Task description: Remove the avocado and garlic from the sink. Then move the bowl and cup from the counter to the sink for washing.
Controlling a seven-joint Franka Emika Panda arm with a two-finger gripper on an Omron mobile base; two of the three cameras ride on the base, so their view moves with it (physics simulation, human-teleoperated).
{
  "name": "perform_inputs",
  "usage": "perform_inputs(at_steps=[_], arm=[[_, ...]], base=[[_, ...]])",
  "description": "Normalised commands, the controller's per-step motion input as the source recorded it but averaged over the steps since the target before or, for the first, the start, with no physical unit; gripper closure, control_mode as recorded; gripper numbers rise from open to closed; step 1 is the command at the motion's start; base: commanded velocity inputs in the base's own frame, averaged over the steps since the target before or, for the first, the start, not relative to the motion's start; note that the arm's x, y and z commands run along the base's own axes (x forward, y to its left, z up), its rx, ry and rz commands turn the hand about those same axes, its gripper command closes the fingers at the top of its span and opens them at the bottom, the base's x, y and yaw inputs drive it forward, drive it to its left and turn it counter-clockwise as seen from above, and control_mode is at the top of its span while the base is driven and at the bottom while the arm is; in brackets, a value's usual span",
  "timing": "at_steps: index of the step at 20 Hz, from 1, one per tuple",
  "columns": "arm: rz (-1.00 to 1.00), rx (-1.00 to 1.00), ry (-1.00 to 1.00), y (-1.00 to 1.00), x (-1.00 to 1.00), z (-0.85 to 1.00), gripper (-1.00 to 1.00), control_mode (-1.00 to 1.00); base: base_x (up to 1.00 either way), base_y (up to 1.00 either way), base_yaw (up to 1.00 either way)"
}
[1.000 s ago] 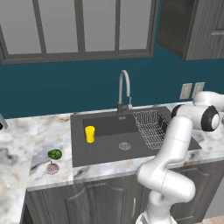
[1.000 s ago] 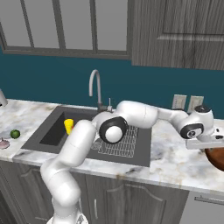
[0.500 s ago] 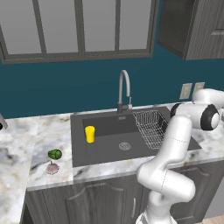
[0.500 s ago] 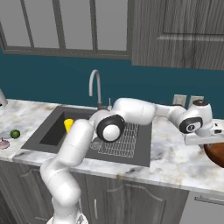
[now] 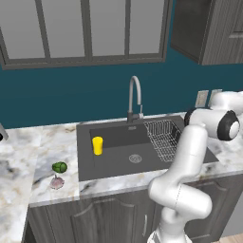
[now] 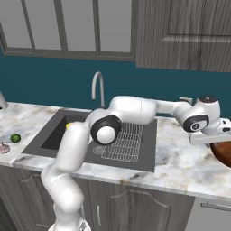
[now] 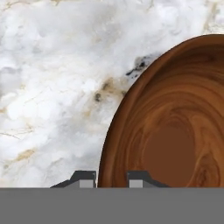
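Note:
The reddish-brown bowl point(image 7: 175, 122) is held just above the far right of the counter point(image 6: 180, 158), cut off by the frame edge in the right base view as bowl point(image 6: 224, 153). My gripper point(image 7: 111, 178) is shut on its rim, one finger inside and one outside; the gripper point(image 6: 220, 137) reaches out over the counter right of the sink point(image 5: 118, 163). The yellow cup point(image 5: 97, 144) stands upright in the sink's left half. On the counter left of the sink lie the avocado point(image 5: 59, 167) and the garlic point(image 5: 57, 182), close together.
A wire rack point(image 5: 163, 137) fills the sink's right side, and a curved steel faucet point(image 5: 135, 97) rises behind the basin. Wall outlets point(image 5: 202, 98) sit on the teal backsplash. My arm spans across the rack toward the right.
The hand and the bowl in its grip have risen slightly at the right end of the counter. The cup, avocado and garlic have not moved.

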Motion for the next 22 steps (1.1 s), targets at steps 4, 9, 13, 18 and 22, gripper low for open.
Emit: perform_inputs(at_steps=[4,9,13,18,22], arm=[[0.10,-0.04,0.00,0.26,-0.18,0.41,1.00,-1.00],[0.19,-0.04,0.02,0.34,-0.23,0.35,1.00,-1.00],[0.22,-0.01,0.01,0.36,-0.25,0.31,1.00,-1.00],[0.21,0.00,0.00,0.38,-0.23,0.28,1.00,-1.00],[0.19,0.00,0.00,0.40,-0.25,0.24,1.00,-1.00]], base=[[0.00,0.00,0.00],[0.00,0.00,0.00],[0.00,0.00,0.00],[0.00,0.00,0.00],[0.00,0.00,0.00]])
